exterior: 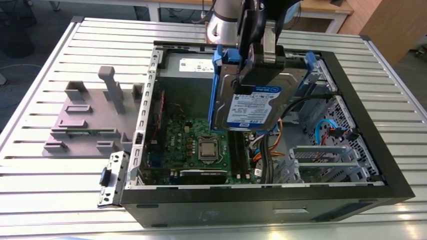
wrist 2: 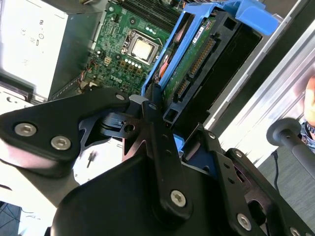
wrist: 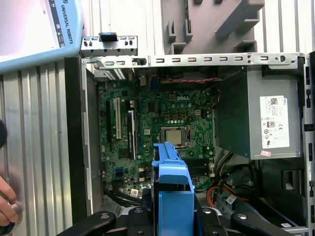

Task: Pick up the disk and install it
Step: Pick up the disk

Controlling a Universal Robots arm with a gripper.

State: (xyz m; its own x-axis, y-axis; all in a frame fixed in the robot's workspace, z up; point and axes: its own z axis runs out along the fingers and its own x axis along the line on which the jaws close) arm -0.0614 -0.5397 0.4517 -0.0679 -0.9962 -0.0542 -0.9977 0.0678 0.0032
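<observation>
The disk [exterior: 245, 107] is a silver-grey drive with a white-and-blue label in a blue carrier. It hangs upright above the middle of the open computer case [exterior: 267, 200]. My gripper [exterior: 258, 70] is shut on its upper edge, black fingers on both faces. The disk's connector edge and blue frame [wrist 2: 197, 54] stick out past the gripper [wrist 2: 168, 124] in the second wrist view, with the motherboard below. In the first wrist view, the blue carrier [wrist: 172, 189] stands edge-on between the fingers [wrist: 142, 216], over the board.
Inside the case lie the green motherboard [wrist: 167, 132], the grey power supply box [wrist: 266, 118], orange cables [exterior: 273, 145] and a bare metal drive cage [exterior: 312, 62]. A grey plastic stand [exterior: 93, 115] sits on the slatted table at the exterior view's left. A person's hand [wrist: 6, 204] rests beside the case.
</observation>
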